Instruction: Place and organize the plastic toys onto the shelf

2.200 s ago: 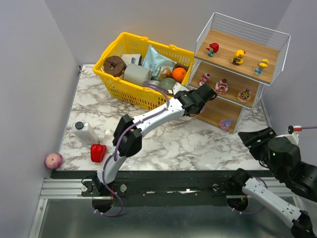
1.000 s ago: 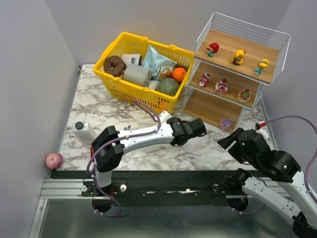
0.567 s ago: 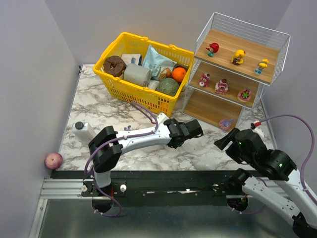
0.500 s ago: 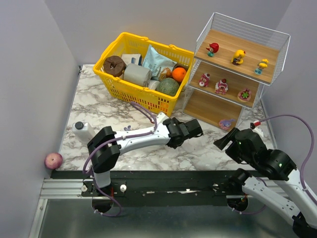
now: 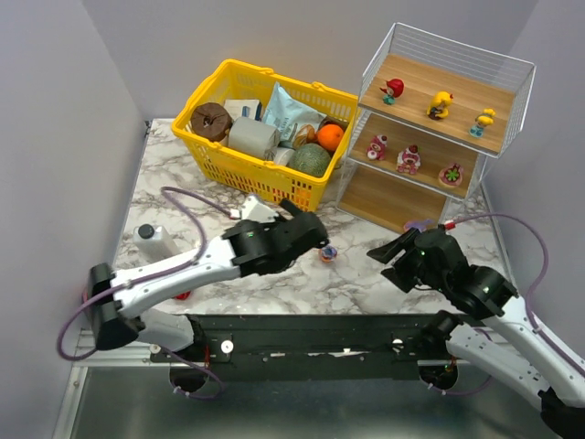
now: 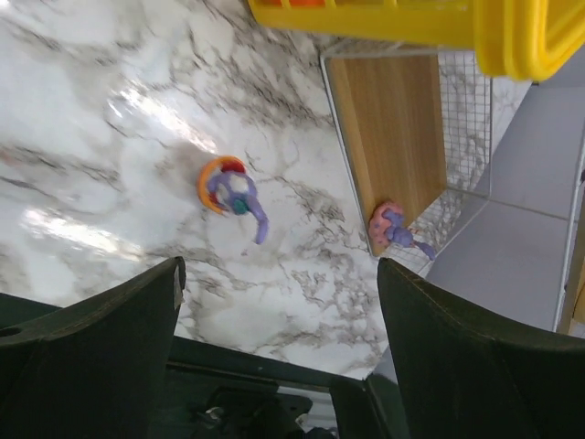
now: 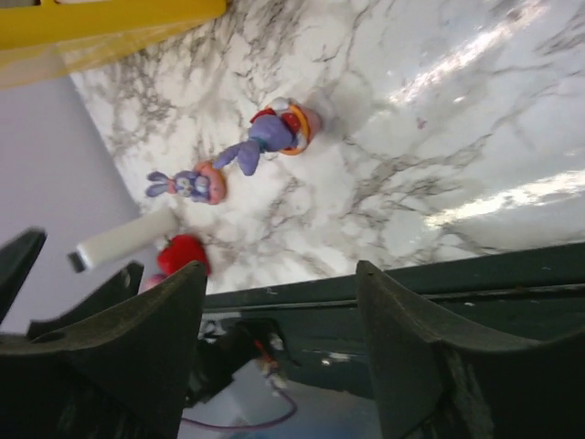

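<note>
A purple bunny toy on an orange base stands on the marble between my two grippers; it also shows as the bunny and the bunny in the wrist views. My left gripper is open just left of it, holding nothing. My right gripper is open to its right, also holding nothing. The shelf at the back right carries three toys on the top board and three on the middle one. Another bunny sits at the bottom board's corner. A further bunny lies near the bottle.
A yellow basket of groceries stands behind the left arm. A white bottle and a red pepper sit at the table's left front. The table's front edge and rail run close below both grippers.
My left gripper has opened and drawn back to the left, leaving the purple bunny on the marble. The right gripper has moved left toward that toy.
</note>
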Robot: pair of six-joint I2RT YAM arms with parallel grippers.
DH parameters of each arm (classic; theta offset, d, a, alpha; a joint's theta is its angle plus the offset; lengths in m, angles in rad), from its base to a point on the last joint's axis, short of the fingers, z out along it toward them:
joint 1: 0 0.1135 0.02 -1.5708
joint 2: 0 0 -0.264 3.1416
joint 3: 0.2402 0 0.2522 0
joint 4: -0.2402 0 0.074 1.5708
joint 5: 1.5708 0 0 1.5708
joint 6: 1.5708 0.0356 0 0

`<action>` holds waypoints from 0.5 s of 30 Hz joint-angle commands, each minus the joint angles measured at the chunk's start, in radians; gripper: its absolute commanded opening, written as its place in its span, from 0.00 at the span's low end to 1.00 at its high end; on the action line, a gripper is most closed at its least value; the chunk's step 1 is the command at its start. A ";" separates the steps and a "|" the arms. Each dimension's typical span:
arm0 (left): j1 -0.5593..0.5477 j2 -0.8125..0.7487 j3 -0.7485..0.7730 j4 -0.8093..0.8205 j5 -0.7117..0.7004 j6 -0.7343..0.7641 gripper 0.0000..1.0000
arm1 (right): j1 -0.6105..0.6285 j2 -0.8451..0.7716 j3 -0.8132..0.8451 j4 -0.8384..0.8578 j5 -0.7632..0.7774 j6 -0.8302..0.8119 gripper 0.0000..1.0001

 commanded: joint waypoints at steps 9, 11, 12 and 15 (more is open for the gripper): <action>0.367 -0.623 -0.267 0.065 0.032 0.926 0.96 | 0.116 0.215 -0.320 0.722 -0.009 0.625 0.66; 0.401 -0.603 -0.241 0.045 0.094 0.984 0.99 | 0.148 0.309 -0.306 0.772 0.001 0.661 0.67; 0.406 -0.596 -0.232 0.040 0.112 1.024 0.99 | 0.159 0.329 -0.305 0.831 0.033 0.687 0.67; 0.414 -0.579 -0.222 0.052 0.157 1.095 0.99 | 0.191 0.372 -0.302 0.874 0.089 0.744 0.67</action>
